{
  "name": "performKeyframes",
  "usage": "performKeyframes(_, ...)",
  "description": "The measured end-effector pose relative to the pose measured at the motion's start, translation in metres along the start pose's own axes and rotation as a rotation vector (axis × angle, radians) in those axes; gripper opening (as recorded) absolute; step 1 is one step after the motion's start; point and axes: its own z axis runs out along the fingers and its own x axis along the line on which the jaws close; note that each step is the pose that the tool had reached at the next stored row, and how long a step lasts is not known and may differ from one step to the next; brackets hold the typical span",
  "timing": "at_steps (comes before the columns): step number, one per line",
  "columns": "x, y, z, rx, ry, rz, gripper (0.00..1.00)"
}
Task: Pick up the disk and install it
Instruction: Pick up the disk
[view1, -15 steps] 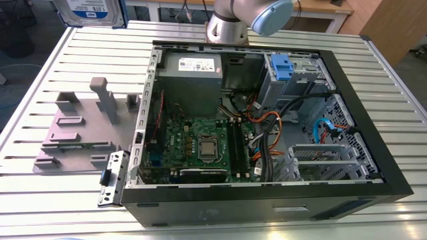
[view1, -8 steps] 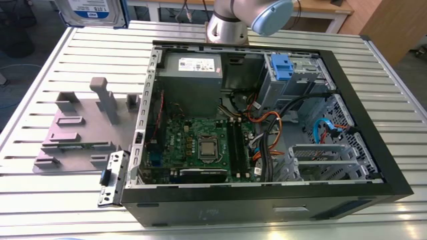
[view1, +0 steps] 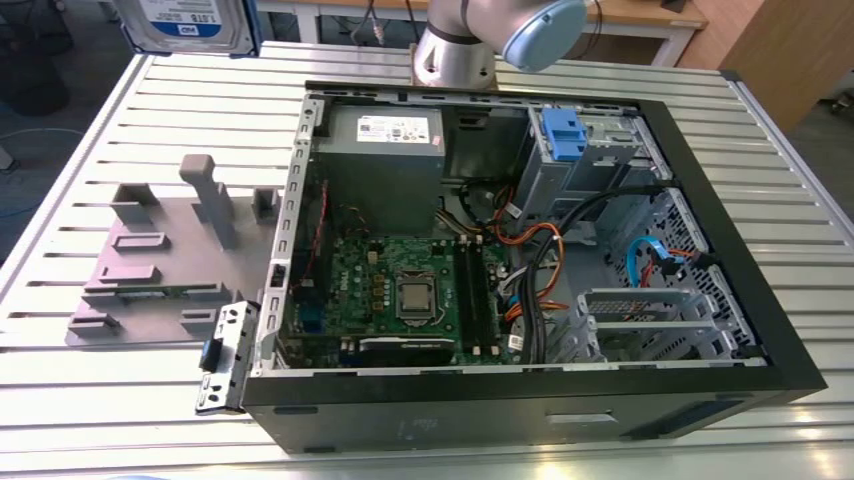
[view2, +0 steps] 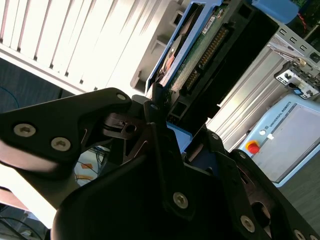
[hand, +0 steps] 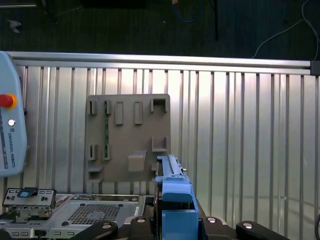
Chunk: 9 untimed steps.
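The disk (view1: 187, 25), silver with a blue-and-white label, hangs high in the air at the exterior view's upper left, beyond the table's far corner. In the second wrist view it stands edge-on with its blue rail (hand: 173, 192) and green circuit board (view2: 200, 55) showing. My gripper (view2: 175, 125) is shut on the disk, its black fingers (view2: 120, 125) pressing both sides. Below the held disk lies the grey parts holder (hand: 127, 137). The open computer case (view1: 534, 260) sits at the middle of the table, with a blue drive bay latch (view1: 561, 135) at its far side.
The arm's base (view1: 461, 45) stands behind the case. A grey power-supply box (view1: 384, 135) and the motherboard (view1: 400, 290) fill the case's left half, with loose cables (view1: 547, 250) to their right. A teach pendant (hand: 10, 135) lies beside the ribbed metal table (hand: 240, 125).
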Motion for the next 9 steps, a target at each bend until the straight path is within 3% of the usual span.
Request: performKeyframes(9,0.0,-0.0029,0.0,0.0,0.0,0.0,0.36)
